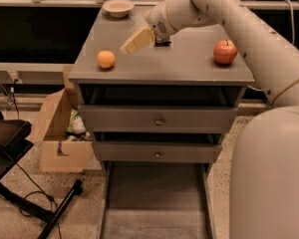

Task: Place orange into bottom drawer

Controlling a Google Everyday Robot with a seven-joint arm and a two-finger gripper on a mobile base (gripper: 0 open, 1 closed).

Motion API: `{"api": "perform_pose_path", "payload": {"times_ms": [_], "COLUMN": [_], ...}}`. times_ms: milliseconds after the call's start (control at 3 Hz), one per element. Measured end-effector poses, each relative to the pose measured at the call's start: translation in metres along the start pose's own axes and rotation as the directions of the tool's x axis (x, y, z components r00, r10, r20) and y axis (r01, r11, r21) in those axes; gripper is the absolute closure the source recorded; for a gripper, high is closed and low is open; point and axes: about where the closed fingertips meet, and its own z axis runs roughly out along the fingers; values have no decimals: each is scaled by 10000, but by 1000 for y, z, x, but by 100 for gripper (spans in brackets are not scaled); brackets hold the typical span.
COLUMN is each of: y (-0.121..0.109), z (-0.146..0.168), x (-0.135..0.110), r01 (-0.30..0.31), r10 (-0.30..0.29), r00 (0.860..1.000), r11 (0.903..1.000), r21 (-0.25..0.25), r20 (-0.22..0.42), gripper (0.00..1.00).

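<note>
The orange (106, 59) sits on the grey cabinet top (179, 63), near its front left corner. My gripper (136, 41) hangs over the top, up and to the right of the orange, a short way off and not touching it. The white arm reaches in from the right. The bottom drawer (154, 193) is pulled out at the foot of the cabinet, a long shallow grey tray with nothing in it.
A red apple (225, 52) stands at the right of the top. A pale bowl (118, 7) sits at the back left, and a small dark object (163, 43) is partly behind the gripper. Two knobbed drawers are closed. A cardboard box (57, 138) and a black stand (45, 208) are at left.
</note>
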Motion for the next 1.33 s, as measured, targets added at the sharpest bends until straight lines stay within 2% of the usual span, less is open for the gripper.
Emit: {"api": "perform_pose_path", "payload": {"times_ms": [333,1333], "y": [19,52], "z": [46,110], "x": [2,8], "r01": [-230,-817], "r10": [236,947], "r00": [9997,9940], "r11": [9966,9755], "r21": [-789,-2042], "r20": [62,544], "gripper": [0,0]}}
